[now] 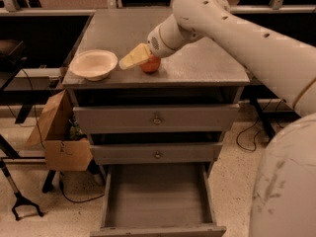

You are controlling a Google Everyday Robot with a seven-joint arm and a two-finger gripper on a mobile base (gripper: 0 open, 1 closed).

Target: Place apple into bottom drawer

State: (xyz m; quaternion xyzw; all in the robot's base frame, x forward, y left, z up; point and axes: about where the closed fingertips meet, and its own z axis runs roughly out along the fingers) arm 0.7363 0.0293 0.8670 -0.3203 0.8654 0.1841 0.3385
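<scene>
Low over the grey counter [207, 65], the robot's hand [128, 61] sits against the left side of the apple [152, 66]; whether it is clamped cannot be told. A cream bowl [93, 64] rests nearby. Below, the bottom drawer [157, 196] stands pulled out.

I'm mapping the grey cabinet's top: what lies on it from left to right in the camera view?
Shallow cream bowl → small round orange-red apple. The yellowish gripper overlaps the apple's upper left, so it is left unranked.
</scene>
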